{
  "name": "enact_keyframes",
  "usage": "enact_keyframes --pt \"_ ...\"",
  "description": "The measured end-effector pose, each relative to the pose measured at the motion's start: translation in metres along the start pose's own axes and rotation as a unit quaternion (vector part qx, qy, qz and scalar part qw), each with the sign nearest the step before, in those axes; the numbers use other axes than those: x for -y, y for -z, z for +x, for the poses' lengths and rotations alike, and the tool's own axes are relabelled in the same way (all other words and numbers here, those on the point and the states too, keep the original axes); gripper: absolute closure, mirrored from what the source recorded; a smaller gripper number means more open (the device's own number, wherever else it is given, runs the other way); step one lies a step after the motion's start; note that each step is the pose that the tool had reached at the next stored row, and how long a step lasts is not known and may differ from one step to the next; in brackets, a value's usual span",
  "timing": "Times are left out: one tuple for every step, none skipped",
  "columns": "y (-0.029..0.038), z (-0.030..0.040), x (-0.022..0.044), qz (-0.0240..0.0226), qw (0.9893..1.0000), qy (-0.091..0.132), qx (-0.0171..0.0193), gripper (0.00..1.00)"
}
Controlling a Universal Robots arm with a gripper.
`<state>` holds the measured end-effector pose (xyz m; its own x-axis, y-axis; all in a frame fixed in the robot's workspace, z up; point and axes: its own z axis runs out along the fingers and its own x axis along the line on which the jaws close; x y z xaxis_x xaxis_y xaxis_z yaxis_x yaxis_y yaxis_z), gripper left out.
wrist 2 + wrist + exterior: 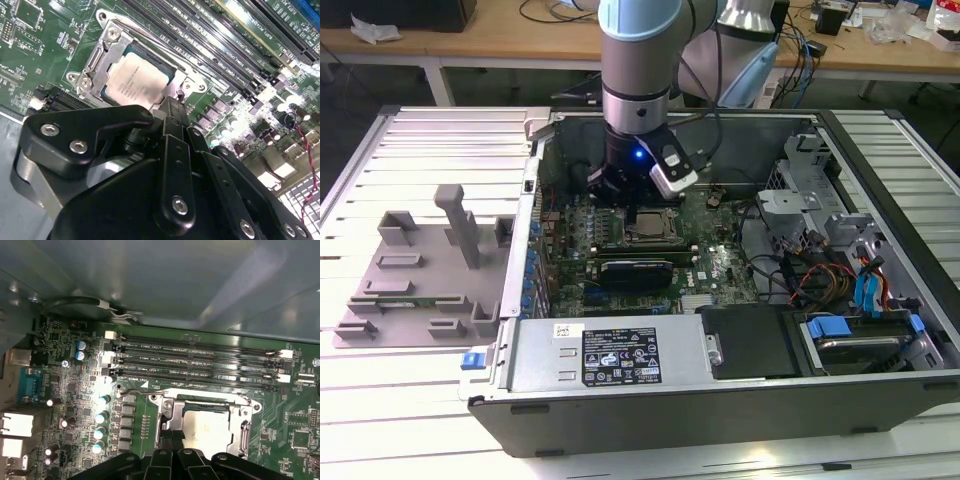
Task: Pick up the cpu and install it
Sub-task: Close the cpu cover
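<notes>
Although the pincer hangs low inside the computer case, its tip just at one edge of the cpu, it is clenched on nothing. The cpu lies flat within the socket frame on the motherboard, directly beneath and just beyond the pincer. Judgement: sound seating requires all 4 edges level inside the frame, with no tilt, no sideways drag, and only light vertical pressure.
</notes>
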<state>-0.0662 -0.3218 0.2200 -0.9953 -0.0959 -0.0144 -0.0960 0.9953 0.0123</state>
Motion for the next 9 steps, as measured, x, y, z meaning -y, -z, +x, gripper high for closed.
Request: enact_keyframes --pt "0.0016 0.0000 0.0000 0.0000 1.0000 0.000 -0.0001 0.89" --pt "0.0016 -0.0006 0.0000 0.0000 1.0000 0.000 0.0000 0.89" --pt "0.0016 -0.0017 0.0001 0.0000 1.0000 0.000 -0.0003 0.89" --pt "0.0016 -0.0035 0.0003 0.0000 1.0000 0.000 -0.0004 0.89" --pt "0.0016 -0.0056 0.0005 0.0000 1.0000 0.000 -0.0007 0.89" --pt "0.0015 -0.0098 0.0009 -0.0001 1.0000 0.000 -0.0010 0.89" --pt "0.0014 -0.0209 0.0020 -0.0001 1.0000 0.000 -0.0017 0.89" --pt "0.0013 -0.0250 0.0024 -0.0002 1.0000 0.000 -0.0020 0.89" --pt "0.0013 -0.0284 0.0028 -0.0002 1.0000 0.000 -0.0022 0.89"
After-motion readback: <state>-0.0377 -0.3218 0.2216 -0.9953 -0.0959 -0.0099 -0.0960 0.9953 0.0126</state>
